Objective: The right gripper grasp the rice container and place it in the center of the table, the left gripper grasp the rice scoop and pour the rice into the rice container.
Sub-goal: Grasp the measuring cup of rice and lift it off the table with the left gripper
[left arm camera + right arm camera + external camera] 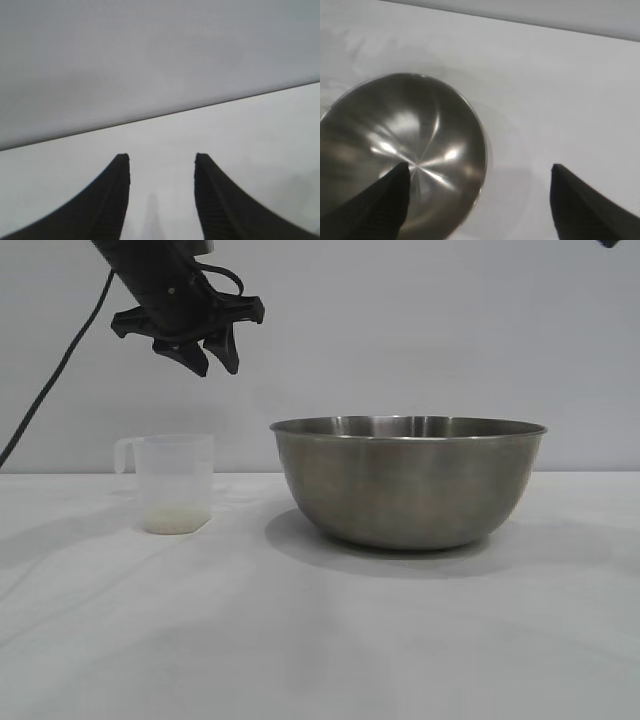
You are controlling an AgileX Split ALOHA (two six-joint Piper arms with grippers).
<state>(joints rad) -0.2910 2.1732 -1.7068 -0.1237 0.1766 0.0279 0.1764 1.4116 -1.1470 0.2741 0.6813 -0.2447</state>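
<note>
1. Hanging high over the table (320, 640), your left claw (208, 358) sits above the scoop (175, 483), a little toward the bowl's side, well clear of it and holding nothing.
2. Its fingers (112, 200) stand partly apart in the left wrist view, with only bare cloth between and below them.
3. The scoop stands upright under that claw, handle turned away from the bowl (408, 480), with a thin layer of rice (173, 521) in its bottom.
4. Your right claw (480, 200) is spread wide and empty; only a sliver of that arm shows at the exterior view's top corner.
5. The bowl sits upright and empty on the table below this claw, one finger (380, 205) over its rim, the other over bare cloth.
6. Bowl and scoop stand near each other, not touching.
</note>
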